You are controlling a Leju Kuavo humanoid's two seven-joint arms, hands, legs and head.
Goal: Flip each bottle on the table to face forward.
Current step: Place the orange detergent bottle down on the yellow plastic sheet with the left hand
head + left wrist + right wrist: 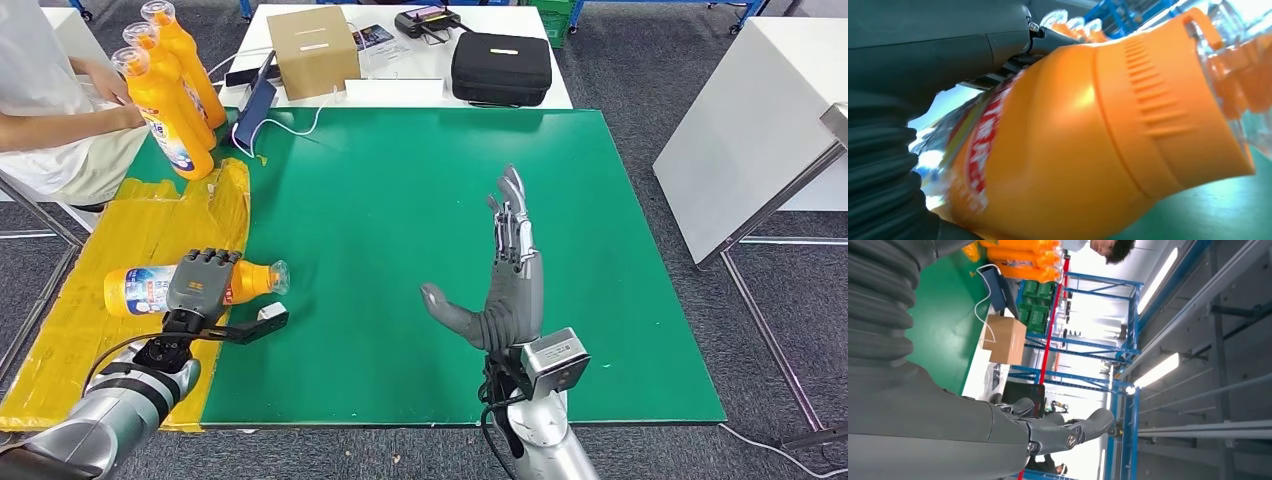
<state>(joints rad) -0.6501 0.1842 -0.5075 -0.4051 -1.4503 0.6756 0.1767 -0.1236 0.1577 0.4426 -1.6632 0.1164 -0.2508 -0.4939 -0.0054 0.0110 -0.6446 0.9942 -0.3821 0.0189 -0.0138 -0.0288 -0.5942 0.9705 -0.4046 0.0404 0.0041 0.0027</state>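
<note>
Since the green surface (420, 230) takes up most of the scene, it makes sense that it's the work area, with yellow sheeting (110, 290) along its left edge where the bottles sit. Behind it on the far side there's a white table (400, 95) with a cardboard box (312, 50) and a black case (500, 68), kept out of the way. At far left a person (50, 110) is beside three upright orange bottles (170, 90), probably feeding or collecting them.

The bottle in play (140, 288) lies on its side at near left, cap pointing right toward the green, straddling the yellow sheet's edge. The left hand (203, 282) is open just above its middle, not yet holding it, I'd guess so it can roll or turn it label-forward. The right hand (510, 270) hangs over the middle of the green, fingers straight and spread wide, holding nothing, looks like it's just waiting.
</note>
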